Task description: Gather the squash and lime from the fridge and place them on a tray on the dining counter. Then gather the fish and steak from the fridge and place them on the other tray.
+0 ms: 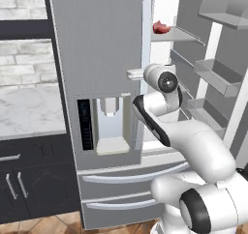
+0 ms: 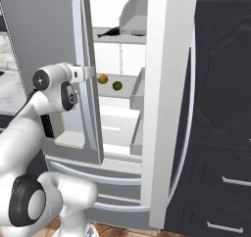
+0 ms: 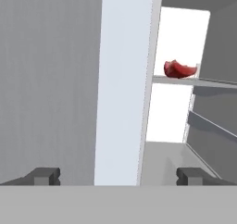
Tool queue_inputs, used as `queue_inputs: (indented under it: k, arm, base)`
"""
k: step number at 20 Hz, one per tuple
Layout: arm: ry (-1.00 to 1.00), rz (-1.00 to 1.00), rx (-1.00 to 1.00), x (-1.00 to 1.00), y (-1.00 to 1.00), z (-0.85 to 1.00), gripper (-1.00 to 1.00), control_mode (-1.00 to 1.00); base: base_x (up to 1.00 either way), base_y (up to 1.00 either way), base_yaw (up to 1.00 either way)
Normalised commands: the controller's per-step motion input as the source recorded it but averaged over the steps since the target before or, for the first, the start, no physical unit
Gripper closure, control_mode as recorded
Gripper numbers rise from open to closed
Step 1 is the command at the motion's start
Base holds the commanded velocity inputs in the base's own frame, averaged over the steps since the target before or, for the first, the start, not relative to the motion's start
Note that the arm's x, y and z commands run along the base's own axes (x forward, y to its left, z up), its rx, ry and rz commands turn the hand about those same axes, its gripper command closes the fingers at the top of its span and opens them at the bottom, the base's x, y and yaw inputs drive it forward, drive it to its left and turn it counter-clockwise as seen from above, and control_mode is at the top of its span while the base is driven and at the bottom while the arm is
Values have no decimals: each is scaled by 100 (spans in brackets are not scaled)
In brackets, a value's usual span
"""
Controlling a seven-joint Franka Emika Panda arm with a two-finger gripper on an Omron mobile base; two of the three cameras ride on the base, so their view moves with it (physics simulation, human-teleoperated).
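Fridge: we see its right door swung open and its left door shut, with the water dispenser set in the shut door and two drawers below.
Jaws: we see the gripper with its jaws spread wide and nothing between them; the hand points at the edge of the shut left door, which stands between it and the shelves.
Steak: we find it on an upper shelf inside the fridge, above and beyond the hand.
Fish: in the right base view we see a slim dark shape lying on the top shelf, beside the curved top bin of the open door.
Squash: we see it on the middle shelf, just past the door edge.
Lime: it sits near the squash on the same shelf, apart from it.
Open door: its bins stand to the right of the arm.
Bench: a marble top over dark cabinets lies left of the fridge.
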Motion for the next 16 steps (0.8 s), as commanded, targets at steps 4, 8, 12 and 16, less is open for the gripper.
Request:
queue_inputs:
  k: [4, 8, 12, 16]
  arm:
    - [0, 3, 0, 8, -7, -12, -100, -100]
    - [0, 2, 0, 11, -1, 0, -100, -100]
    - [0, 3, 0, 10, -3, 0, -100, -100]
    - [0, 3, 0, 8, -3, 0, -100, -100]
  base:
    - [0, 0, 0]
    - [0, 0, 0]
    - [0, 0, 0]
    - [0, 0, 0]
